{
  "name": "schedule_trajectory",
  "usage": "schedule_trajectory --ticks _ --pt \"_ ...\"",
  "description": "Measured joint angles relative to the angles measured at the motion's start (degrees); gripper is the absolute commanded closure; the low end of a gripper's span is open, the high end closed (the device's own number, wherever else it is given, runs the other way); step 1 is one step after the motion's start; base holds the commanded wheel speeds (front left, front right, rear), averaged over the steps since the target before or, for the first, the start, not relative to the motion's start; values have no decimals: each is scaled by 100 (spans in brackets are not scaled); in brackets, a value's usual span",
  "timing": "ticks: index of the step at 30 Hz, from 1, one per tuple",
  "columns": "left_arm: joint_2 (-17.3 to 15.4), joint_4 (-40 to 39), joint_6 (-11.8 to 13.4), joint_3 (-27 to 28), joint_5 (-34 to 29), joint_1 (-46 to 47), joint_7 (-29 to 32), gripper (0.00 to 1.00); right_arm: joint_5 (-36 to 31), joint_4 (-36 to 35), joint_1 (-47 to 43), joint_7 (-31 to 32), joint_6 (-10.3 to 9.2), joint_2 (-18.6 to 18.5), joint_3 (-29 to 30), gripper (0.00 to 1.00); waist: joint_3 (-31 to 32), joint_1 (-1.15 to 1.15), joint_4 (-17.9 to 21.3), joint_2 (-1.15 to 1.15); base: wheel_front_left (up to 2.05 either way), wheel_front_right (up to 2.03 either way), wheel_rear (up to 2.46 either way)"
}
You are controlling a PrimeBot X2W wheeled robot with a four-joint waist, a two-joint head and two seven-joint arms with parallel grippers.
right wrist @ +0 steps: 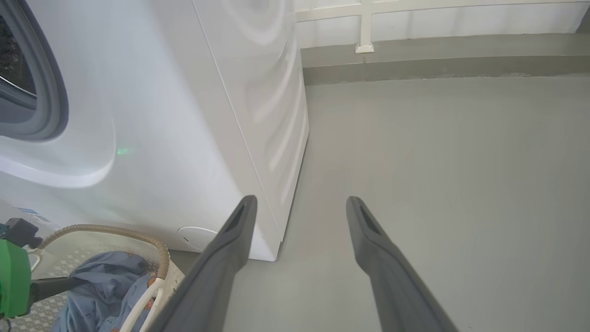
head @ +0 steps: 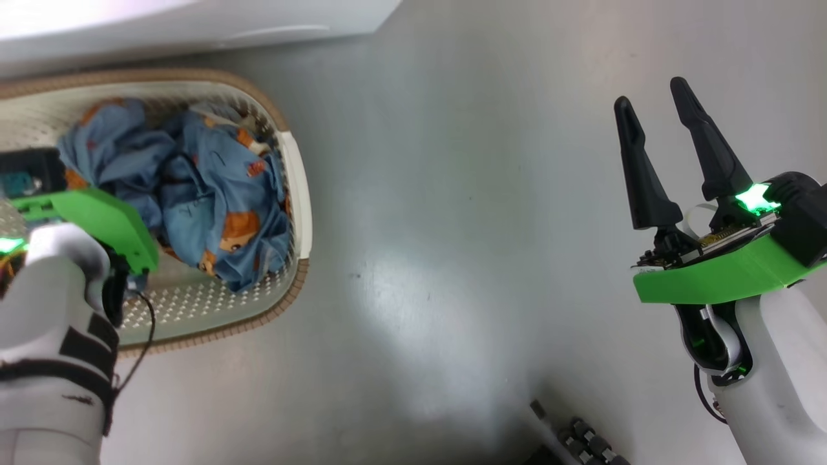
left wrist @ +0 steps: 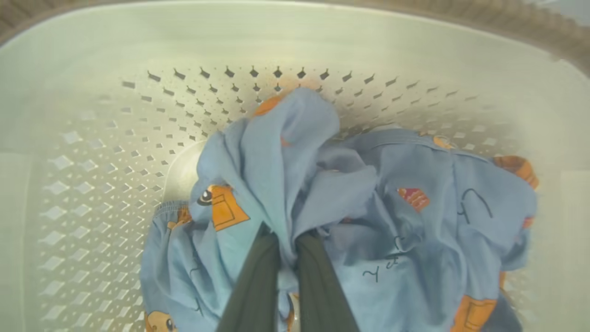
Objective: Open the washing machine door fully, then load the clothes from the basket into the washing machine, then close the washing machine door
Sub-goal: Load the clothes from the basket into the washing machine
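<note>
Grey floor runs past the washing machine; left end effector pinches the clothes, right end effector spread.

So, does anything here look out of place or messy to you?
Nothing stands out. The clothes are bunched up inside the basket, within its rim. The left claw is pinched shut on a fold of them; the right claw hangs open above the floor, near the washing machine.

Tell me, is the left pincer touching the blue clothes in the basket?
Touching. The left wrist view shows the left pincer pinched shut on a fold of the clothes.
</note>
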State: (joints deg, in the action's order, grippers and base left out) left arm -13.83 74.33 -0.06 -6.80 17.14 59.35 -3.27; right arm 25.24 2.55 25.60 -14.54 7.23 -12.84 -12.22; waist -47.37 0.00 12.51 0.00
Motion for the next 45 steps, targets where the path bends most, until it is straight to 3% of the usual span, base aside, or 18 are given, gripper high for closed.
schedule_trajectory --ticks 11,19,33,45 --pt "234 5 -388 107 267 -724 -866 100 -1 216 -341 0 0 -147 44 0 883 -1 -142 0 0 0 0" --pt "320 -103 -579 73 348 -1300 -1087 100 -1 345 -759 0 0 -197 57 0 1590 -1 -234 0 0 0 0" --pt "363 -2191 -704 88 179 -2903 -1105 100 -9 514 -1565 0 0 -319 172 0 2970 -2 -400 0 0 0 0" --pt "402 -3575 -715 365 140 -4148 -1111 100 -10 553 -2160 0 0 -328 370 0 3764 -1 -533 0 0 0 0"
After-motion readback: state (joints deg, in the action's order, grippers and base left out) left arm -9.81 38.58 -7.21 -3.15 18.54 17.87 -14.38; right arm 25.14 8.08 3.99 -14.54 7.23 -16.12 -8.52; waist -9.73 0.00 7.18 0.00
